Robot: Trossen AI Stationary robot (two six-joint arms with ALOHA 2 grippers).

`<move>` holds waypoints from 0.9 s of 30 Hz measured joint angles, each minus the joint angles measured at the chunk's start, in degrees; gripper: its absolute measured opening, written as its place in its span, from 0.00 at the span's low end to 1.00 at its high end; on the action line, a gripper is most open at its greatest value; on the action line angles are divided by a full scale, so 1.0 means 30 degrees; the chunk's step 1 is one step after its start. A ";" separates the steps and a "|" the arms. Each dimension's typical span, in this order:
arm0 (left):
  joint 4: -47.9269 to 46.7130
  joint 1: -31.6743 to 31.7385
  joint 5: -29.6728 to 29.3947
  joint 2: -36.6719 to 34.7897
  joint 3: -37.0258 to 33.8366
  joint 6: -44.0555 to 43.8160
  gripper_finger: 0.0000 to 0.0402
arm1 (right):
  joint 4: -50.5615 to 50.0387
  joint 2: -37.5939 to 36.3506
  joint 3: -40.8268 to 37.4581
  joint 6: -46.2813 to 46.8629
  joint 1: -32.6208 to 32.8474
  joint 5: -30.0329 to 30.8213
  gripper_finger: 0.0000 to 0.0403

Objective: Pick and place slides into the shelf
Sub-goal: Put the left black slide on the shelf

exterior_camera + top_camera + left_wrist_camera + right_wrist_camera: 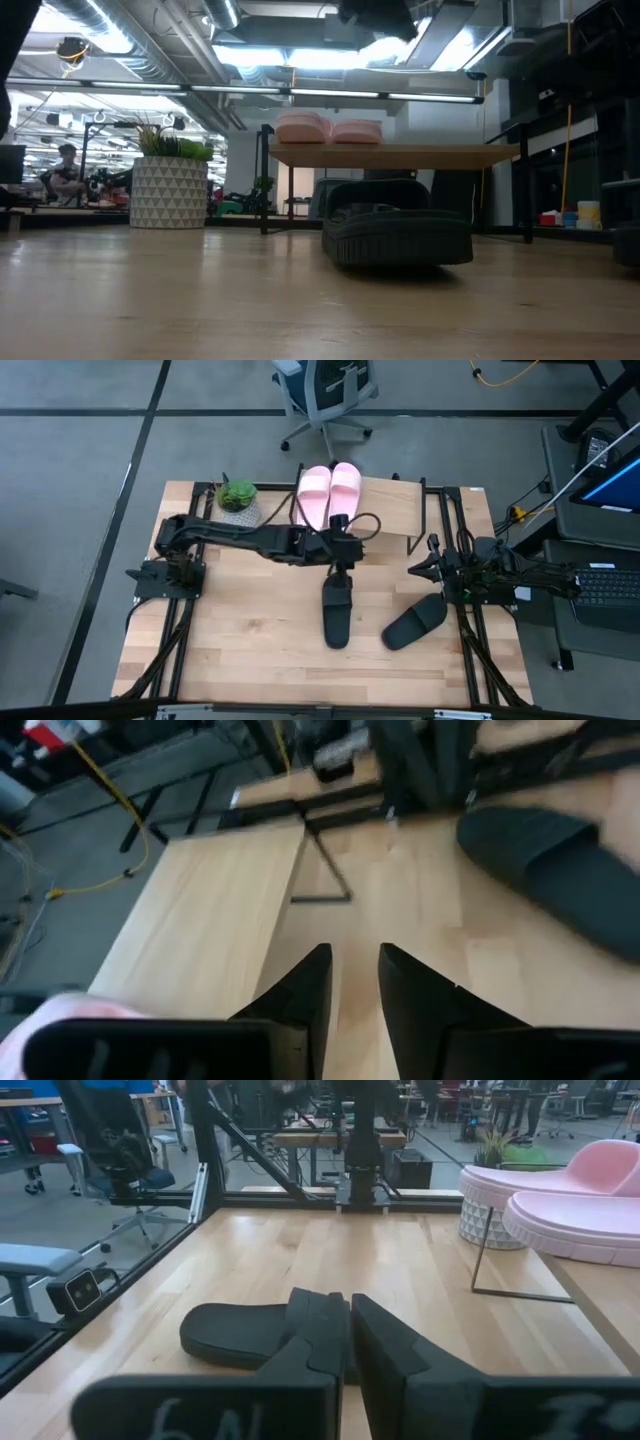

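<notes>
Two light pink slides (330, 490) sit side by side on the shelf's wooden top (395, 508) at the table's far side; they also show in the low view (330, 129) and in the right wrist view (590, 1200). One black slide (337, 610) lies sole-down mid-table, and the other (415, 622) lies to its right. My left gripper (341, 565) hangs over the far end of the middle black slide, open and holding nothing (355, 952). My right gripper (425, 568) waits at the table's right side, shut (348, 1315), with a black slide (240, 1335) beyond its fingers.
A potted plant in a white patterned pot (238, 498) stands at the far left of the table, beside the shelf. The shelf's thin black legs (478, 1260) stand on the table. An office chair (325, 395) is on the floor beyond the far edge.
</notes>
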 joint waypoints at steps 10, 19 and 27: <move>0.5150 -0.0337 0.0511 -0.5736 -0.7245 0.0191 0.19 | 0.0797 -0.0011 0.0007 0.0441 0.0011 -0.0528 0.06; 1.1486 -0.0274 0.0651 -1.1832 -1.5946 -0.0117 0.19 | 0.3235 -0.0007 0.0007 0.0277 0.0011 -0.0687 0.06; 1.3407 -0.0227 0.0985 -1.5346 -2.0617 -0.0601 0.19 | 0.3458 0.0779 0.1532 0.0245 0.0003 -0.0683 0.06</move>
